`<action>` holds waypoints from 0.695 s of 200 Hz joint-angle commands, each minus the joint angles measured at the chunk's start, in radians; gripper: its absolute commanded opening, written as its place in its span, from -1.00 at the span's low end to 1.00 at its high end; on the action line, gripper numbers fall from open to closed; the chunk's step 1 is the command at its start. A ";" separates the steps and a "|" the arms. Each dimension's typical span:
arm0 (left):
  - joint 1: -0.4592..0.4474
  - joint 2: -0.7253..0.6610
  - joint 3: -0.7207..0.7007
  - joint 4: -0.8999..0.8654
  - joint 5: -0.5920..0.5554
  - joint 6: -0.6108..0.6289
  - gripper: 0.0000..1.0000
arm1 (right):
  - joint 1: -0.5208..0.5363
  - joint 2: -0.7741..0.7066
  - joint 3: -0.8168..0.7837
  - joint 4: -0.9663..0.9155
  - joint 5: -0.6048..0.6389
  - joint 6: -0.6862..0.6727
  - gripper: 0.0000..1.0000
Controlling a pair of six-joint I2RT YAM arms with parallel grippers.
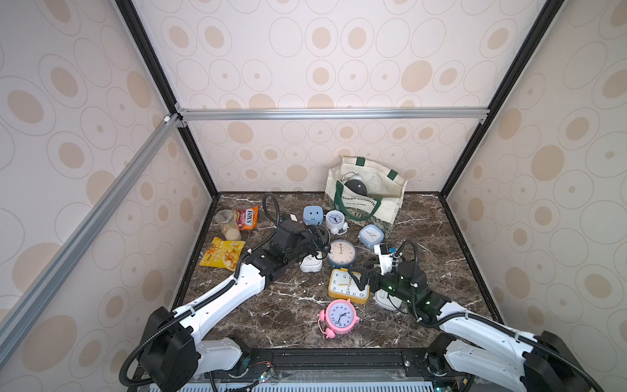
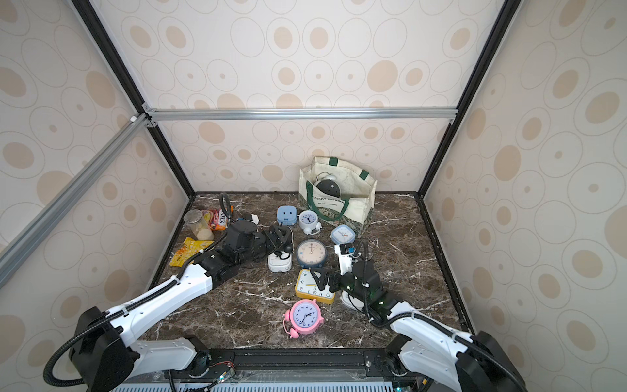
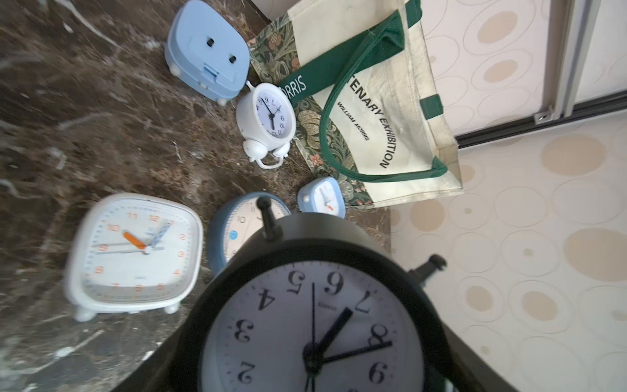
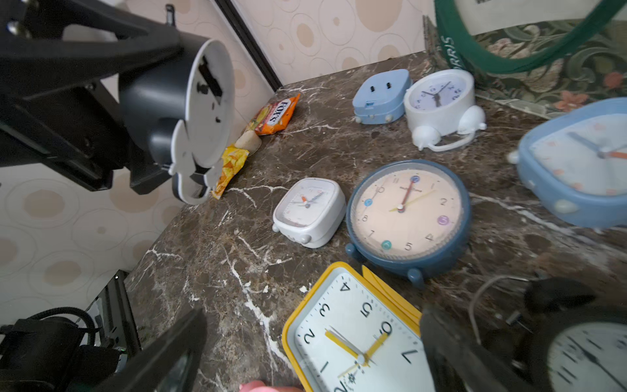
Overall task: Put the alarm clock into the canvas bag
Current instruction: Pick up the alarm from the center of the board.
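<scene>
Black alarm clock [image 3: 305, 322] is hanging clear of the marble table [image 1: 291, 305], pinched btwn the fingers of the L gripper [image 1: 316, 239]. L wrist view is showing its white dial close up. R wrist view is showing its white back plate [image 4: 207, 101], w/ the dark body clamped from both sides. It is hovering above the white square clock [image 1: 310, 265], just beside the dark blue round clock [image 1: 342, 253], and apart from the canvas bag [image 1: 380, 207].

Bag is standing upright at the far edge by the back wall, mouth gaping, w/ a black twin-bell clock [image 1: 355, 187] already lying inside.

R gripper [image 1: 361, 274] is hanging w/ fingers spread wide, gripping nothing, over the yellow square clock [image 1: 346, 288].

Other clocks are lying about:
- pink twin-bell clock [image 1: 339, 315], nearest the robot base
- light blue square clock [image 1: 371, 236], near the bag's front
- white twin-bell clock [image 1: 336, 220], beside a light blue clock [image 1: 312, 215] that is showing its back

Yellow chip bag [image 1: 222, 253], orange sweets packet [image 1: 247, 218] & clear jar [image 1: 229, 224] are sitting on the L arm's side.
</scene>
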 commanded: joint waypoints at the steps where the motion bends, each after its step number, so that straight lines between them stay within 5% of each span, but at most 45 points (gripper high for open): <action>1: -0.006 0.000 -0.022 0.169 -0.002 -0.162 0.42 | 0.050 0.097 0.022 0.329 -0.014 -0.055 0.96; 77: -0.023 -0.024 -0.073 0.216 -0.038 -0.223 0.41 | 0.112 0.318 0.159 0.461 0.002 -0.085 0.62; 139: -0.028 -0.022 -0.071 0.227 -0.026 -0.221 0.41 | 0.115 0.369 0.217 0.406 0.019 -0.075 0.02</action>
